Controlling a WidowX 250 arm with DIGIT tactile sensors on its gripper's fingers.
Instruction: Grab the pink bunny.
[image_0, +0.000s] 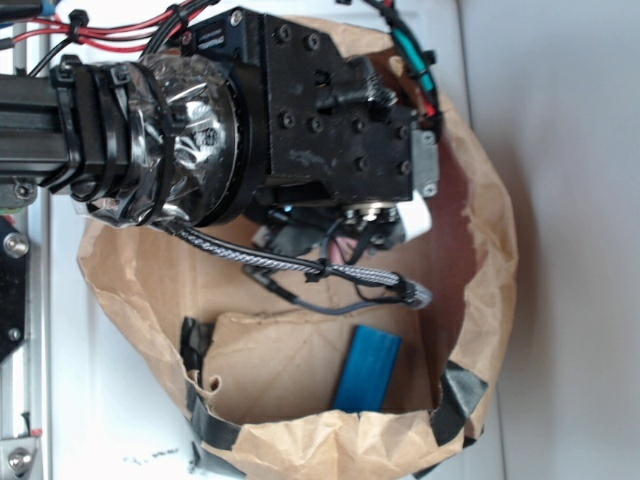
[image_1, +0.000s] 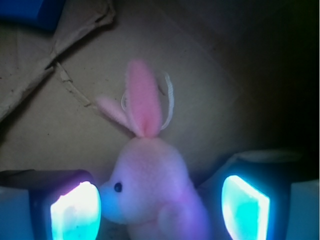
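Observation:
In the wrist view the pink bunny (image_1: 155, 185) lies on the brown paper floor between my two glowing pads. Its ears (image_1: 142, 102) point away from me and its white snout (image_1: 111, 200) touches the left pad (image_1: 75, 212). The right pad (image_1: 245, 207) stands a little apart from its body. My gripper (image_1: 160, 212) is open around the bunny. In the exterior view my gripper (image_0: 345, 225) reaches down into a brown paper bag (image_0: 490, 260) and hides the bunny.
A flat blue block (image_0: 366, 368) lies on the bag floor near the front wall, also seen as the blue block (image_1: 30, 12) at the top left. The crumpled bag walls ring the gripper loosely. A braided cable (image_0: 300, 265) hangs below the wrist.

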